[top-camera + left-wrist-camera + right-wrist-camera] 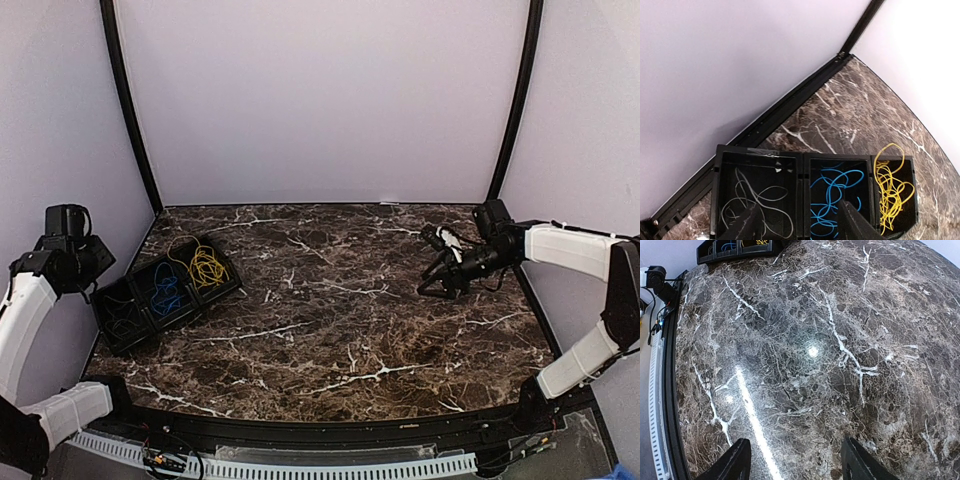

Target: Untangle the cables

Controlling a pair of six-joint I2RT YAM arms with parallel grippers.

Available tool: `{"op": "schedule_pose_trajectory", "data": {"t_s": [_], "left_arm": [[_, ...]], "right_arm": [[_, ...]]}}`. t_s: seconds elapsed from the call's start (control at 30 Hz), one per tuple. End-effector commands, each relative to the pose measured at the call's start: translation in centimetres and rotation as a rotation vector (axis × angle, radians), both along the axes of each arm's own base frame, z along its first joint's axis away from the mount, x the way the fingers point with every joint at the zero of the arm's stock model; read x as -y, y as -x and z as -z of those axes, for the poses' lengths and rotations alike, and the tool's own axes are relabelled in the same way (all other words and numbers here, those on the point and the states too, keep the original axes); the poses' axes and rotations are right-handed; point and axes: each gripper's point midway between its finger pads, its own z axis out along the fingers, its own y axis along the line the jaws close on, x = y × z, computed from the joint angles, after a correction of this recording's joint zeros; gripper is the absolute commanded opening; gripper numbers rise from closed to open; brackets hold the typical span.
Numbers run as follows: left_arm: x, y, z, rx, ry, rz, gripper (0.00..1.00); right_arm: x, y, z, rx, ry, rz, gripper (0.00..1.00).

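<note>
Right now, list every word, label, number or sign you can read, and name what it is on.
None: no readable text anywhere. The black tray, the yellow cables, the blue cables and the marble table carry no lettering that shows.

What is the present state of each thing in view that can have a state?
Left hand: open, empty, over the tray.
Right hand: open, empty, over the table.
Yellow cables: loose loops in an end compartment, one loop over the rim.
Blue cables: loose loops, middle compartment.
Grey cables: loose loops, other end compartment.
</note>
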Motion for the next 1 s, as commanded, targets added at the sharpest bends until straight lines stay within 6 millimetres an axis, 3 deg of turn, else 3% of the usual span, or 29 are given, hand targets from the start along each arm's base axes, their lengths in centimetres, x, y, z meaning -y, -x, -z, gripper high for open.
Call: {"op": "schedule_pose_trajectory", "data": {"t_s": [0.0,0.2,0.3,0.43,0.47,0.53,0.67,0.7,0.73,0.77,0.8,0.87,0.97], "left_arm": [[2.9,-2.6,-2.7,0.098,0.016,0.225,0.51],[9.0,-6.0,-6.2,0.261,0.041,0.571,0.54],[12.9,-7.0,-7.7,0.288,-0.066,0.701,0.59],[16.1,-8.7,-8.1,0.27,-0.144,0.778,0.67],[16.2,-9.1,-8.1,0.266,-0.164,0.769,0.69],[18.2,-9.9,-7.9,0.258,-0.192,0.799,0.72],[25.4,-10.0,-8.9,0.289,-0.305,0.957,0.79],[26.3,-10.2,-8.4,0.268,-0.345,0.984,0.79],[27.4,-10.1,-9.2,0.28,-0.367,0.998,0.8],[28.0,-10.3,-8.6,0.253,-0.385,1.012,0.84],[28.6,-10.4,-9.2,0.262,-0.384,1.017,0.95],[29.1,-10.6,-8.7,0.243,-0.356,1.017,0.99],[28.8,-10.7,-8.4,0.254,-0.329,0.976,0.99]], "right_arm": [[0.2,-1.6,-1.8,0.071,0.02,0.042,0.62],[2.7,-5.5,-4.1,0.189,0.094,0.252,0.65],[4.2,-7.5,-6.4,0.207,0.101,0.354,0.74],[5.8,-9.6,-9.5,0.267,0.12,0.456,0.87],[6.3,-10.1,-10.2,0.289,0.119,0.5,0.95],[6.4,-10.3,-12.2,0.307,0.087,0.54,0.99],[6.9,-9.7,-16.6,0.352,-0.031,0.649,0.99],[7.3,-9.7,-18.0,0.386,-0.056,0.679,0.98],[7.8,-9.5,-18.8,0.41,-0.065,0.712,0.99],[8.3,-9.5,-19.8,0.437,-0.079,0.747,0.99],[8.7,-9.4,-20.5,0.451,-0.09,0.775,0.99],[8.8,-8.6,-21.3,0.463,-0.103,0.777,0.99],[8.7,-7.5,-20.9,0.474,-0.119,0.76,0.99]]}}
